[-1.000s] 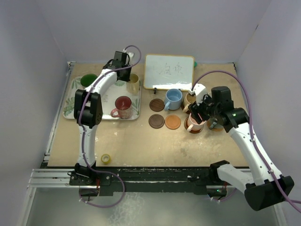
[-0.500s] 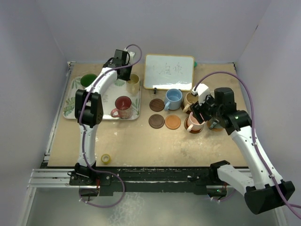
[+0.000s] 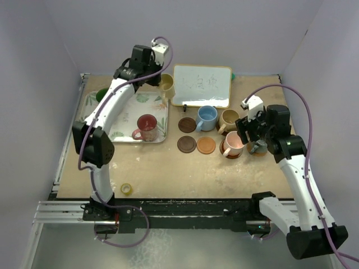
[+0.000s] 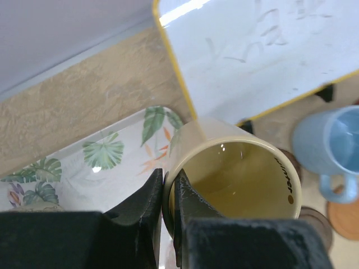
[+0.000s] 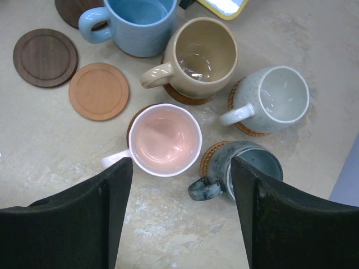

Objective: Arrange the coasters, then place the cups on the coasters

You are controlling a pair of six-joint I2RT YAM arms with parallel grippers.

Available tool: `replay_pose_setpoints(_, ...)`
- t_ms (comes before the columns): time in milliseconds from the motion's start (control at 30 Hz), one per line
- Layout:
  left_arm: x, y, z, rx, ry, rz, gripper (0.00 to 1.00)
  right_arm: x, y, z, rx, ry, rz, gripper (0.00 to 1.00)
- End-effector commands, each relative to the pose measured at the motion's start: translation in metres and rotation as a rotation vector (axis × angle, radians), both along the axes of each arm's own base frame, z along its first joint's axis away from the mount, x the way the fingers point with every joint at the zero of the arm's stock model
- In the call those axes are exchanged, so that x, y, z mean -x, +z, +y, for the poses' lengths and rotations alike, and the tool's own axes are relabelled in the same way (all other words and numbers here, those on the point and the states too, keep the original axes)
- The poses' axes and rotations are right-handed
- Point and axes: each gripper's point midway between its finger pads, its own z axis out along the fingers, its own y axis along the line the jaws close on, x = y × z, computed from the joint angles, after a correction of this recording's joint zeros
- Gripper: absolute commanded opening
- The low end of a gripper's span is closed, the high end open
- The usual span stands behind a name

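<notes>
My left gripper (image 4: 167, 178) is shut on the rim of the yellow cup (image 4: 241, 179), one finger inside and one outside. It holds the cup (image 3: 166, 84) in the air over the tray's far right corner, beside the whiteboard. My right gripper (image 5: 180, 168) hangs open above the pink cup (image 5: 165, 139) and the grey cup (image 5: 249, 168), touching neither. Both stand on coasters, as do the tan cup (image 5: 203, 56), the white cup (image 5: 277, 98) and the blue cup (image 5: 140, 22). Three coasters (image 5: 45, 58) (image 5: 99, 91) lie bare. A red cup (image 3: 147, 126) stands on the tray.
The leaf-patterned tray (image 3: 120, 134) lies at the left, with a green-lined cup (image 3: 102, 95) at its far left corner, partly behind my left arm. A whiteboard (image 3: 202, 85) stands at the back. A small yellow tape roll (image 3: 127, 189) lies near the front edge.
My left gripper closed on the yellow cup and lifted it off the tray, up and to the right. My right gripper drew back from the pink cup and opened wider.
</notes>
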Motion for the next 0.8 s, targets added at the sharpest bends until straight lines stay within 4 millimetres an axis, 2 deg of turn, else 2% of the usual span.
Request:
replay_pose_setpoints(0, 0.046, 0.089, -0.038, 0.088, -0.126, -0.183, 0.03, -0.011, 0.012, -0.014, -0.018, -0.1, -0.054, 0.75)
replay_pose_setpoints(133, 0.078, 0.087, -0.063, 0.086, -0.188, -0.169, 0.03, -0.014, 0.012, -0.025, -0.019, -0.161, -0.055, 0.82)
replay_pose_setpoints(333, 0.123, 0.066, -0.112, 0.07, -0.298, -0.122, 0.03, -0.017, 0.013, -0.042, -0.013, -0.242, -0.064, 0.97)
replay_pose_setpoints(533, 0.162, 0.026, -0.168, 0.032, -0.42, -0.057, 0.03, -0.017, 0.012, -0.052, -0.004, -0.286, -0.069, 1.0)
replay_pose_setpoints(600, 0.17, 0.007, -0.183, 0.01, -0.453, -0.024, 0.03, -0.017, 0.013, -0.054, -0.003, -0.294, -0.072, 1.0)
replay_pose_setpoints(767, 0.184, -0.027, -0.21, -0.013, -0.516, 0.031, 0.03, -0.017, 0.011, -0.056, -0.004, -0.3, -0.069, 1.0)
